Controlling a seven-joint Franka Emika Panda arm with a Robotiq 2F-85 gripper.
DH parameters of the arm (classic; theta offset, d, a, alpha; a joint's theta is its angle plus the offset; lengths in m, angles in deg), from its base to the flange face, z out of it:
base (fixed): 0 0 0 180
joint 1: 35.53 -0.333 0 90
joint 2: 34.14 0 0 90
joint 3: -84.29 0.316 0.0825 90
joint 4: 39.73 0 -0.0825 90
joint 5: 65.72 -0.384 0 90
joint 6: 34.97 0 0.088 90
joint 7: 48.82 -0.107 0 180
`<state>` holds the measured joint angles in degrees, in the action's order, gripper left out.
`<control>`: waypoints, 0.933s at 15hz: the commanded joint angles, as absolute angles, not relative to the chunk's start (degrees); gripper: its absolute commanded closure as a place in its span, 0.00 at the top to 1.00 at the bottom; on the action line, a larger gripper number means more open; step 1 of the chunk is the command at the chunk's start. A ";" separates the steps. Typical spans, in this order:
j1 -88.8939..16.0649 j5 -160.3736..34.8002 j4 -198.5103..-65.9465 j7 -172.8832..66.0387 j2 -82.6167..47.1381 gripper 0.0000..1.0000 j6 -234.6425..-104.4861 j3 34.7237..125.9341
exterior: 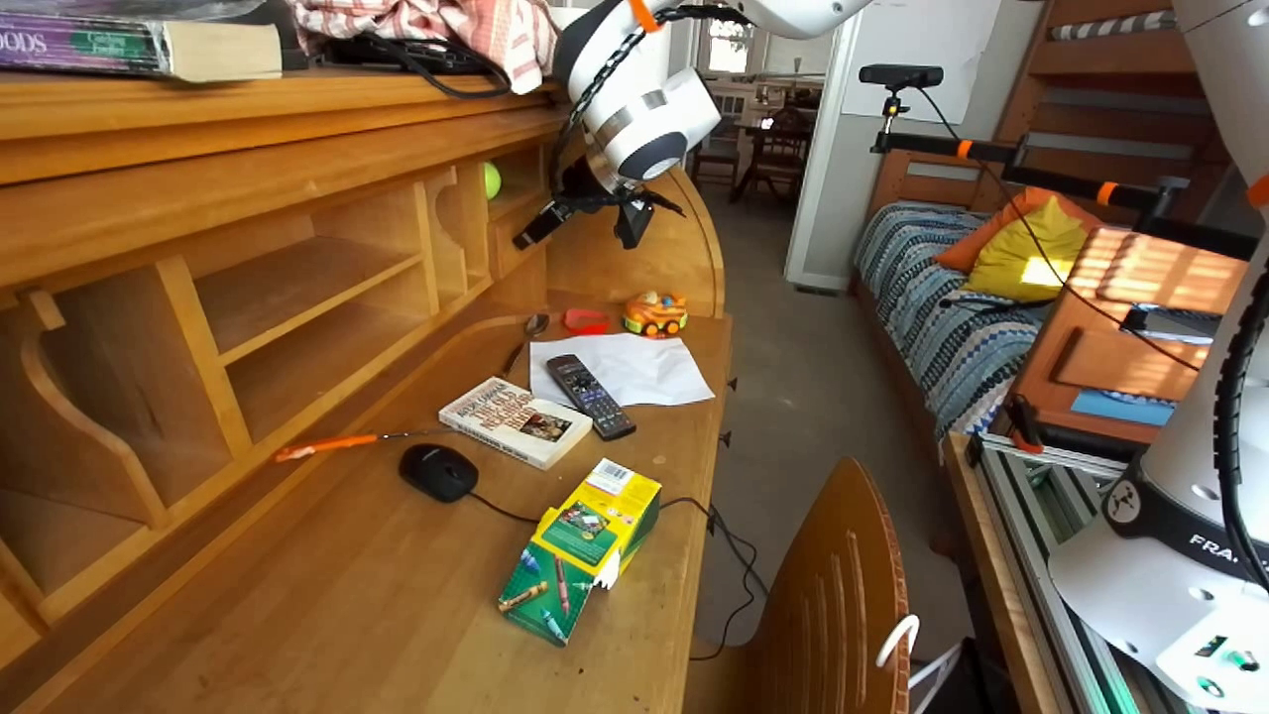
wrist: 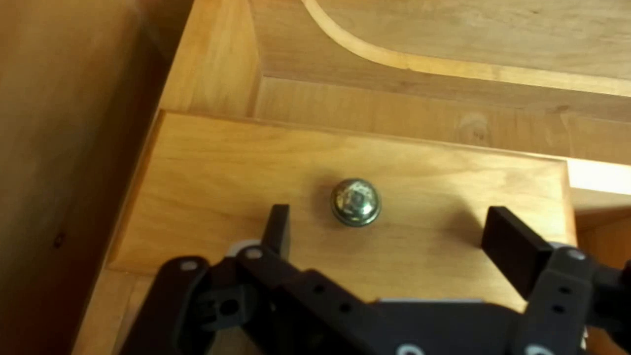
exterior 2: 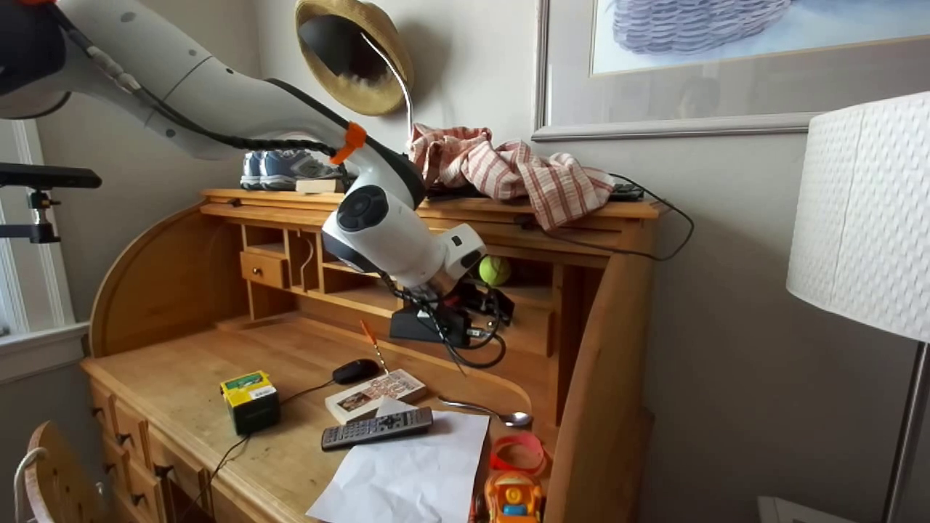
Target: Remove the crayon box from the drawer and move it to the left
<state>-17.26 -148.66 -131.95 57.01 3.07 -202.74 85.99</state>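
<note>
The green and yellow crayon box (exterior: 585,535) lies on the desktop near the front edge, with its torn flap end open; an exterior view also shows the box (exterior 2: 251,403). The small pale drawer (wrist: 222,167) with a round metal knob (wrist: 356,202) fills the wrist view and looks shut; part of its front (exterior 2: 534,330) shows under the tennis ball's pigeonhole. My gripper (wrist: 387,214) is open and empty in front of the drawer. Its fingers stand either side of the knob and slightly below it, touching nothing I can make out. The gripper (exterior: 578,230) also shows in an exterior view.
On the desktop are a mouse (exterior: 438,472), a booklet (exterior: 516,421), a remote (exterior: 590,397), white paper (exterior: 644,367), a spoon (exterior 2: 516,419), a red ring (exterior 2: 517,454) and a toy car (exterior: 655,313). A tennis ball (exterior 2: 495,270) sits above the drawer. A chair (exterior: 843,595) stands in front.
</note>
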 commanded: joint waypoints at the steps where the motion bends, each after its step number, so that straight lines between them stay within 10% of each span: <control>1: -18.51 -145.41 -128.11 52.74 7.32 1.00 -203.33 84.45; 14: -22.75 -123.84 -160.89 32.64 -12.83 1.00 -192.16 73.99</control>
